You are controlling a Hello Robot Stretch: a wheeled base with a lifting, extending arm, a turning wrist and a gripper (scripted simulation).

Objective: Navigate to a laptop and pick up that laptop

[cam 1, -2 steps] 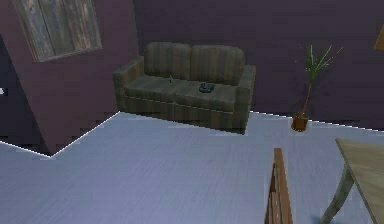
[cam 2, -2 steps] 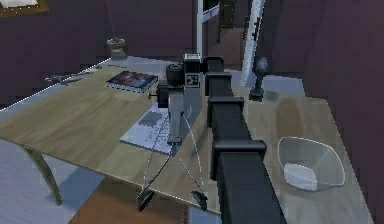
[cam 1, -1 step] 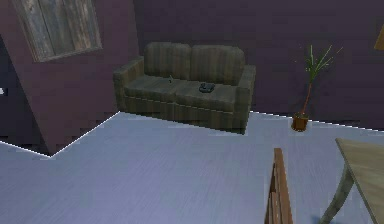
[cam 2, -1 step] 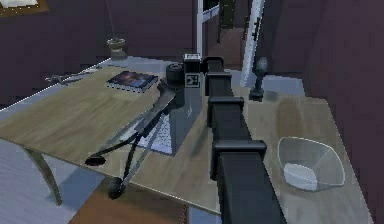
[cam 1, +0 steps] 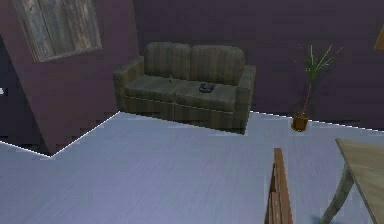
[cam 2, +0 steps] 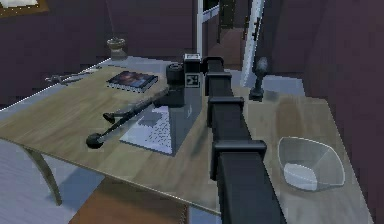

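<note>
place: home living room | evidence: sofa (cam 1: 185,85), potted plant (cam 1: 302,120), wooden table (cam 2: 65,112) (purple walls (cam 1: 280,40))

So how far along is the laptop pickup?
Done: the drive looks finished; the table with the laptop is beside the robot. In hand: the arm reaches over the table, with the claw at the laptop; I can't tell whether it holds anything. Left: the laptop rests on the table, so the lift is not yet done.

On the table (cam 2: 60,110), the laptop (cam 2: 150,130) lies at the centre. A book (cam 2: 132,80) lies behind it, toward the table's far-left side. A bowl (cam 2: 310,163) stands at the table's right end, and a statuette (cam 2: 261,75) stands at its far edge.
</note>
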